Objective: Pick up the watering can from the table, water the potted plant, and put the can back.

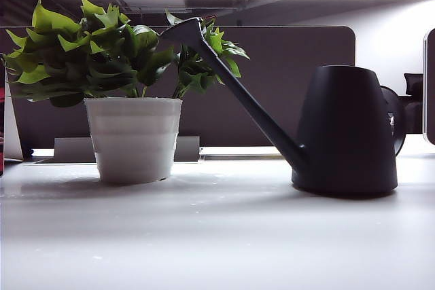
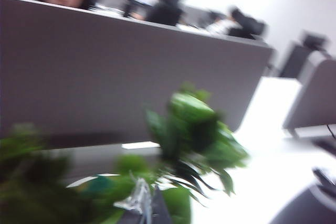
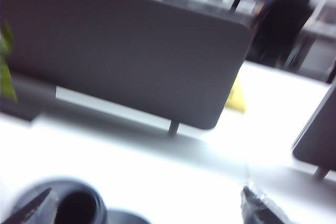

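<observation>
Broadly, the white table [image 1: 217, 236] fills the lower half of the exterior view, with a grey partition panel [image 1: 285, 79] standing behind it. On the right of that frame the dark grey watering can [image 1: 346, 130] stands upright on the table, its long spout rising to the upper left so that the tip overlaps the leaves. The potted plant [image 1: 132, 137] sits on the left of the frame, well apart from the can's body, green foliage spreading above its white ribbed pot. No arm shows in this view.

The right wrist picture is blurred: the right gripper [image 3: 152, 211] has its two fingertips [image 3: 34, 208] spread wide near the lower corners of the frame, nothing between them, and the can's dark round opening [image 3: 79, 208] lies at lower left beside one tip.

The left wrist picture is also blurred; the left gripper [image 2: 144, 203] shows only as a smeared tip at the bottom centre against the plant's leaves [image 2: 194, 129], and I cannot tell whether it is spread or closed.
</observation>
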Tool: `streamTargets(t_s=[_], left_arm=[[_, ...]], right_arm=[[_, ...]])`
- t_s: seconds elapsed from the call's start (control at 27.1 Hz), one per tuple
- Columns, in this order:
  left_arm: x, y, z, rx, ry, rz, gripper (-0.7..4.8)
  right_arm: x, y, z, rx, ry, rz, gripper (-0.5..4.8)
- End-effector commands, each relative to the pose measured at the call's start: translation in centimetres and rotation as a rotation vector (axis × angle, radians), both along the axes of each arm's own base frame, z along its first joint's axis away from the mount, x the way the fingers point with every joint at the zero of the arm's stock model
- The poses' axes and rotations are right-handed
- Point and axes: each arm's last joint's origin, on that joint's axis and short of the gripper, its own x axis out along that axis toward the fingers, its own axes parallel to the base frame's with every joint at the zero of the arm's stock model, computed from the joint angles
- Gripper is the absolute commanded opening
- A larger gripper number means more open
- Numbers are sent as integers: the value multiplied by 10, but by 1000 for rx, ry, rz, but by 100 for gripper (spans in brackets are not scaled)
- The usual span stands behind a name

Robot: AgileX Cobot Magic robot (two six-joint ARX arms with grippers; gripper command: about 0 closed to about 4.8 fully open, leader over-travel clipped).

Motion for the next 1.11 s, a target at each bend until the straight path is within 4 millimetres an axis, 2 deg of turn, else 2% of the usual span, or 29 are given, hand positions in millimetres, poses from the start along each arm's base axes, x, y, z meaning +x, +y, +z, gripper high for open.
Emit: streamTargets(t_s=[0.04, 0.18, 0.3, 0.44, 0.52, 0.81, 0.85, 1.11], left_arm=[[1, -23, 5, 143, -85, -59, -6], [-5, -41, 5, 225, -124, -97, -6], [-6, -44, 4, 240, -119, -99, -6], [-5, -43, 4, 250, -119, -92, -6], [-4, -41, 3, 279, -131, -79, -6], [-1, -35, 3, 301, -133, -23, -6], [0, -33, 3, 302, -131, -16, -6], [0, -33, 3, 302, -132, -15, -6]], right_arm=[[30, -3, -21, -68, 76, 15, 479], [64, -8, -48, -89, 147, -6, 479], [84, -12, -69, -88, 209, -15, 479], [99, -15, -98, -153, 331, -50, 479], [102, -14, -103, -191, 346, -37, 479], [124, -17, -116, -277, 241, -55, 479], [133, -18, -123, -278, 209, -60, 479], [158, -19, -156, -273, 149, -62, 479]])
